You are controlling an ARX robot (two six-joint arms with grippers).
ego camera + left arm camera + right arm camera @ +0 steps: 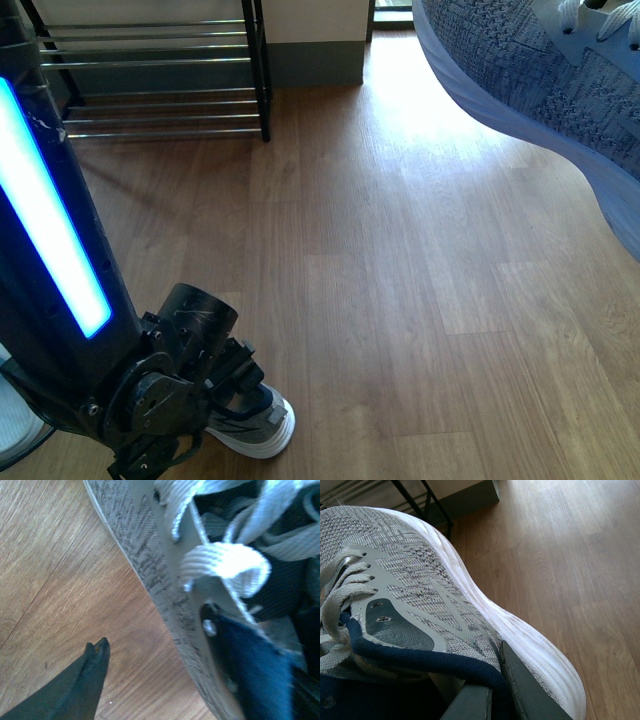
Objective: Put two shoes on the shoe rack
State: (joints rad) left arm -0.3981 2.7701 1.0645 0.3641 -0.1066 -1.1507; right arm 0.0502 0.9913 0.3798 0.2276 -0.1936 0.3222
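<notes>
A grey knit sneaker (540, 70) hangs in the air at the upper right of the front view; in the right wrist view my right gripper (495, 680) is shut on this sneaker (420, 580) at its navy collar, one finger inside and one outside. A second grey sneaker (262, 428) lies on the floor at the lower left. My left gripper (215, 400) is over it and open. In the left wrist view one dark fingertip (95, 655) is over the floor beside that sneaker's (150, 555) wall, laces above. The shoe rack (160, 60) stands at the far left against the wall.
Wooden floor (400, 300) spreads between the rack and me. My left arm with its blue light strip (50, 230) fills the left edge. A pale shape (15, 425) lies partly hidden behind that arm. The rack's black frame (415, 495) also shows beyond the held sneaker.
</notes>
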